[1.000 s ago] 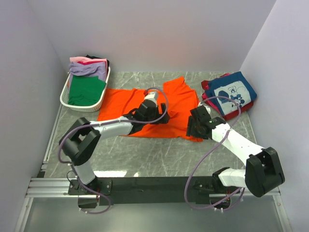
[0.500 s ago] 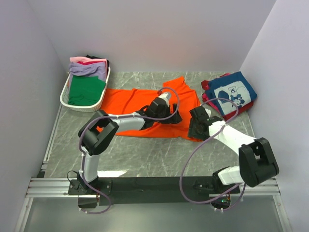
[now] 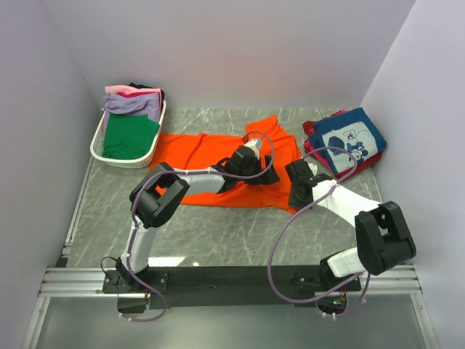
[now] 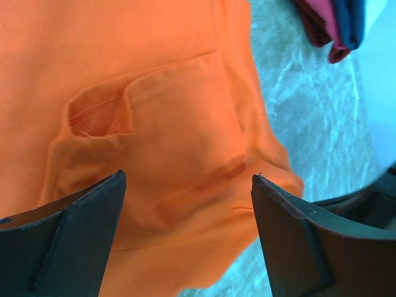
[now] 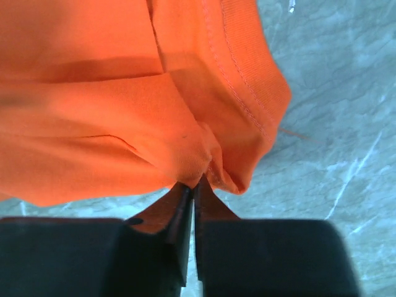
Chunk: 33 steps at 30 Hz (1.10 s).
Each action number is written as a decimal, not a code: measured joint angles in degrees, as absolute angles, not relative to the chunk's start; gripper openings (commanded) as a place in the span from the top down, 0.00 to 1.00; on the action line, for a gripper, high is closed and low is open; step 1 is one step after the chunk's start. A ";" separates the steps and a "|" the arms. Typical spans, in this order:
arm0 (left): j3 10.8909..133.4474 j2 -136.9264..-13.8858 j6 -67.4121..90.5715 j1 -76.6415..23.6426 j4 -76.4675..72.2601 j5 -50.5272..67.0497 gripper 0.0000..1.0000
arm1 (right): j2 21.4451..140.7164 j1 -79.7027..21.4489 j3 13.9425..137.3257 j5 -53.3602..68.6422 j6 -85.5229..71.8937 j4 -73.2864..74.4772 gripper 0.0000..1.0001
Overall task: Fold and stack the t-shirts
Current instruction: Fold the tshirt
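The marble-patterned bench point(image 3: 218, 233) carries an orange t-shirt point(image 3: 192, 153) spread flat across its middle. At far left, a white basket point(image 3: 96, 147) holds a green t-shirt point(image 3: 131, 137) among others. At far right lies a folded navy t-shirt point(image 3: 349, 138) with a white cartoon print. The left hand point(image 4: 185, 182) hovers above the orange cloth, fingers spread wide. The right hand point(image 5: 193, 192) is clamped on that shirt's near right edge.
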State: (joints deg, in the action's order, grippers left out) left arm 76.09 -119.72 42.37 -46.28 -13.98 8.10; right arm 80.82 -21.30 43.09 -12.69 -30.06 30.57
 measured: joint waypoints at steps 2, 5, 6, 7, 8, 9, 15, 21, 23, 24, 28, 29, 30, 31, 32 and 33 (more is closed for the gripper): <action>76.20 -120.36 42.44 -46.26 -13.91 7.92 0.11 | 80.79 -21.30 43.09 -13.19 -30.02 31.00 1.00; 76.23 -121.01 42.50 -46.22 -13.82 7.64 0.11 | 80.51 -21.21 43.09 -13.26 -30.02 31.92 1.00; 76.23 -121.08 42.57 -46.22 -13.82 7.53 0.12 | 80.27 -21.21 43.09 -13.21 -30.04 32.34 1.00; 76.23 -121.12 42.63 -46.19 -13.87 7.44 0.12 | 79.96 -21.21 43.09 -13.04 -30.11 32.88 1.00; 76.23 -121.12 42.68 -46.15 -13.89 7.29 0.11 | 79.64 -21.21 43.11 -12.84 -30.13 33.45 1.00; 76.23 -121.12 42.68 -46.15 -13.89 7.18 0.12 | 79.37 -21.21 43.16 -12.69 -30.15 34.20 1.00; 76.23 -121.12 42.74 -45.95 -14.02 6.70 0.12 | 77.71 -21.21 43.48 -11.03 -30.41 39.07 0.99; 76.20 -121.12 42.89 -45.95 -15.29 6.85 0.11 | 74.83 -21.19 43.42 -6.44 -30.65 41.76 0.58; 76.20 -121.12 42.89 -45.93 -15.97 6.92 0.12 | 73.43 -21.17 43.44 -5.52 -30.59 42.68 0.49; 76.20 -121.12 42.87 -45.93 -16.16 7.07 0.11 | 72.53 -21.17 43.55 -5.23 -30.46 43.22 0.47; 76.20 -121.12 42.65 -45.95 -16.53 7.29 0.11 | 70.39 -20.99 48.07 -4.95 -29.95 45.91 0.43; 76.20 -121.10 42.63 -45.95 -16.53 7.29 0.11 | 70.32 -20.86 49.50 -4.97 -29.76 45.71 0.43; 76.18 -120.99 42.54 -45.95 -16.45 7.25 0.11 | 70.32 -20.38 51.46 -4.89 -29.30 45.36 0.43; 76.09 -120.77 42.37 -45.95 -16.43 7.20 0.11 | 70.46 -19.77 53.04 -4.86 -28.82 44.66 0.43; 75.96 -120.42 42.17 -45.95 -16.38 7.14 0.11 | 70.74 -19.05 54.11 -4.86 -28.47 43.83 0.43; 75.61 -119.79 41.98 -45.98 -16.40 7.01 0.11 | 71.24 -18.11 55.18 -4.75 -27.99 42.65 0.44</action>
